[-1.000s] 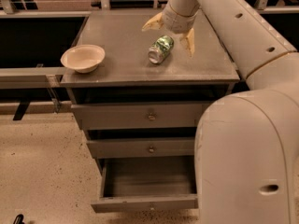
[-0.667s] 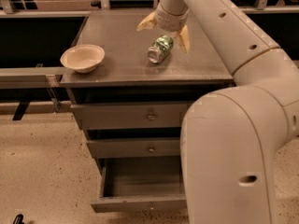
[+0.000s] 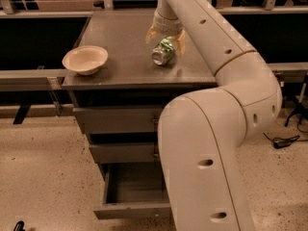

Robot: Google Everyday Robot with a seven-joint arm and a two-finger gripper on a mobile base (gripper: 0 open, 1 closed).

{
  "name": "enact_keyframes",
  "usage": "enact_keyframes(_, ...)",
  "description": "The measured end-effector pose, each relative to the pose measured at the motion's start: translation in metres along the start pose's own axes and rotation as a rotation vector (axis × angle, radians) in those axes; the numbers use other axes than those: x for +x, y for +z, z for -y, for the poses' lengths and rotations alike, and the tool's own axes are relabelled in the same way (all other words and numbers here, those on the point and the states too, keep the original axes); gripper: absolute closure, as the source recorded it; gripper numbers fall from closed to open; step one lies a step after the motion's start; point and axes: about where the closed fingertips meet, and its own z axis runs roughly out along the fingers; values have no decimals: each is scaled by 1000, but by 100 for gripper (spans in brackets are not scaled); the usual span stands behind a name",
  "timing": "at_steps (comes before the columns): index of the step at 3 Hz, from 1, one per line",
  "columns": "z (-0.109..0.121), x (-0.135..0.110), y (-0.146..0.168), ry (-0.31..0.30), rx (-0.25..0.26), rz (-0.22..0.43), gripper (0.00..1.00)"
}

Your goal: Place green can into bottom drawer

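The green can (image 3: 164, 51) lies on its side on the grey cabinet top (image 3: 120, 47), its silver end facing the front. My gripper (image 3: 166, 36) is directly over the can's far end, open, with one yellowish finger (image 3: 151, 33) on the left and the other on the right of the can. The fingers straddle the can and are starting to close on it. The bottom drawer (image 3: 132, 191) is pulled open below the two shut drawers, and its inside shows nothing in it. My arm hides the drawers' right side.
A beige bowl (image 3: 85, 59) sits on the cabinet top at the front left. A metal rail (image 3: 29, 74) runs along the left of the cabinet. A cable (image 3: 284, 141) lies on the speckled floor at the right.
My gripper has moved left and down over the can, from beside its upper right end to straddling it. The can and bowl have not moved.
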Motion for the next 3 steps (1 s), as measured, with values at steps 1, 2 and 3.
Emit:
enact_keyframes(1, 1, 0, 4, 6, -15, 5, 48)
enact_keyframes(2, -9, -2, 13, 56, -32, 30, 72)
enact_keyframes(3, -16, -3, 17, 90, -32, 57, 95)
